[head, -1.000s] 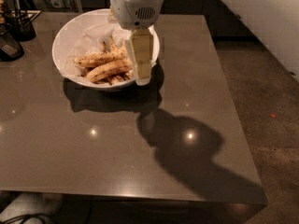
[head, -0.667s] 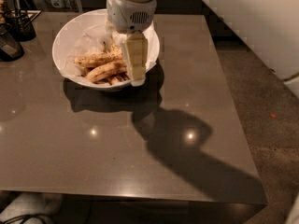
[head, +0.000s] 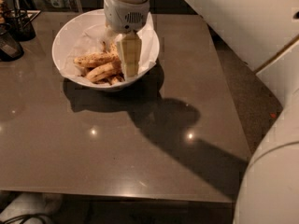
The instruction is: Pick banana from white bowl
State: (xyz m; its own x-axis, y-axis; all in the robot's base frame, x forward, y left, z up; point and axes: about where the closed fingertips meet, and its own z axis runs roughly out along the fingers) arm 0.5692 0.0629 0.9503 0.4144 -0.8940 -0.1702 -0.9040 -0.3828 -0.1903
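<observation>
gripper (head: 129, 72) shifted left over white bowl (head: 57, 55) on glossy table (head: 93, 167).

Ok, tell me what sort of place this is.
Probably a kitchen or break area: a dark table holds a white bowl of bananas, with dark containers at its left edge. The gripper hangs above the bowl, over the bananas.

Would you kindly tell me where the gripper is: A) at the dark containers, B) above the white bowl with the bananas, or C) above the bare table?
B: the gripper hangs above the bowl, its tip higher than the banana.
</observation>
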